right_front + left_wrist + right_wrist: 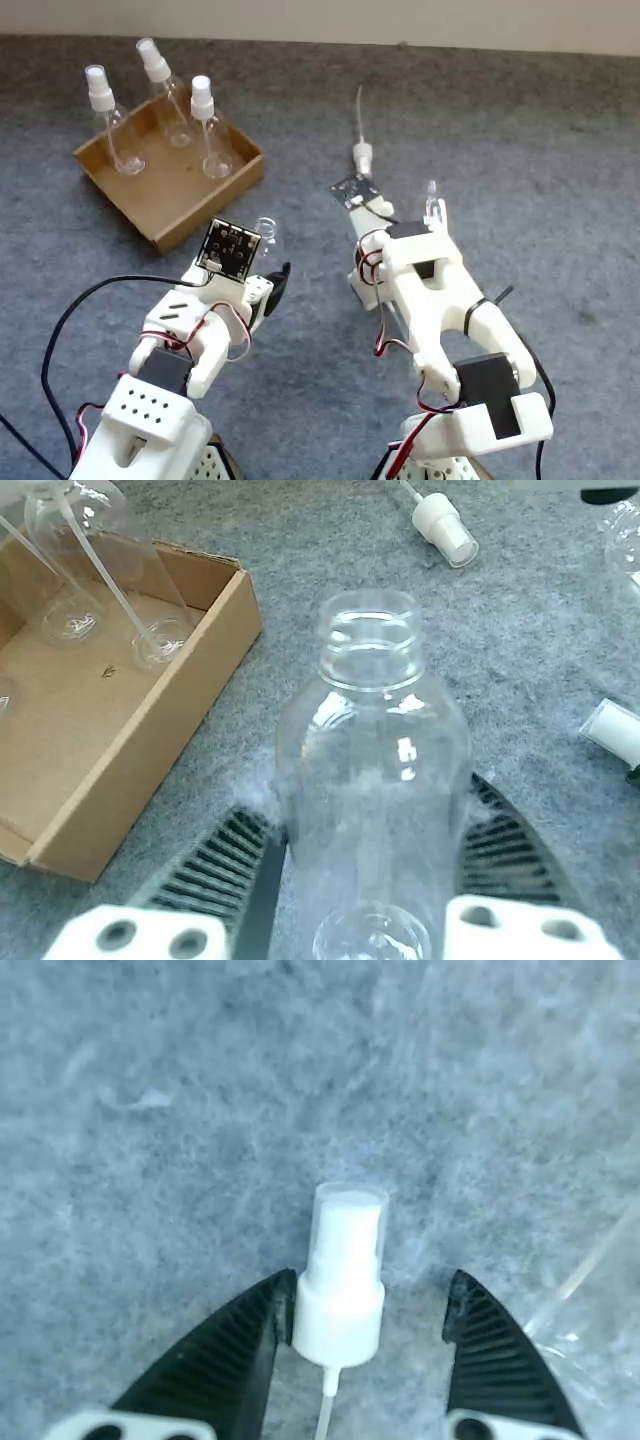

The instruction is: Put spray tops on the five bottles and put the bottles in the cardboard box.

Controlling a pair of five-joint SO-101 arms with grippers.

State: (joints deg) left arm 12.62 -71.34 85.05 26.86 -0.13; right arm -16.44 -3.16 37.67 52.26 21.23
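Our right claw (372,1295) stands wide open astride the white plastic spray top (340,1280), which lies flat on the grey carpeted desk (150,1110). The top's long axis runs straight out from the wrist, head away and thin dip tube pointing back, so a plain close should pinch its collar. One finger is just beside it, the other apart. Our left claw (368,825), nearer the brown cardboard box (165,200) toward the desk's far left corner, is clamped on the uncapped clear plastic bottle (370,650).
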